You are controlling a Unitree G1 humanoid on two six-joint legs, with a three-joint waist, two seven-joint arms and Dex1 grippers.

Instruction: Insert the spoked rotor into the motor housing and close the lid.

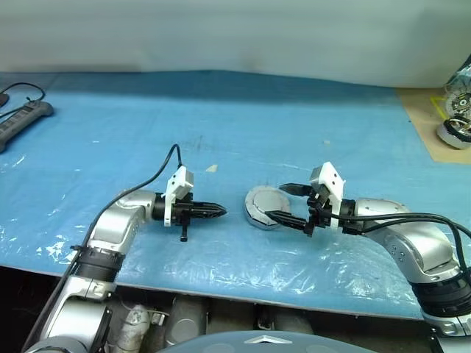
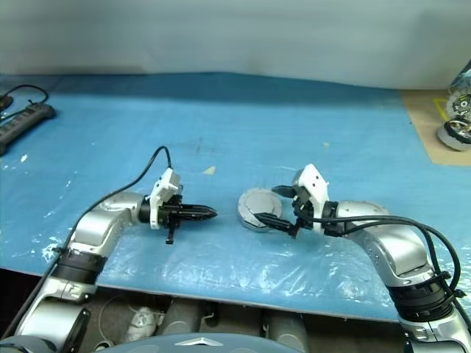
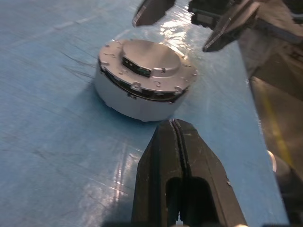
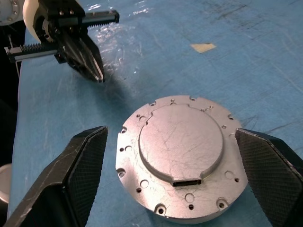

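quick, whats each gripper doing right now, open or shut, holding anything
left gripper: shut, holding nothing.
right gripper: open, fingers either side of the motor housing, not gripping it.

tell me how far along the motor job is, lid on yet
Looks nearly finished. The lid already lies, not fully seated, on the motor housing on the blue table, plain face up, so the rotor cannot be seen. Nothing is in hand: the right pincer stands open on either side of the motor, the left pincer is shut and apart from it. Left: perhaps pressing the lid fully down and drawing back.
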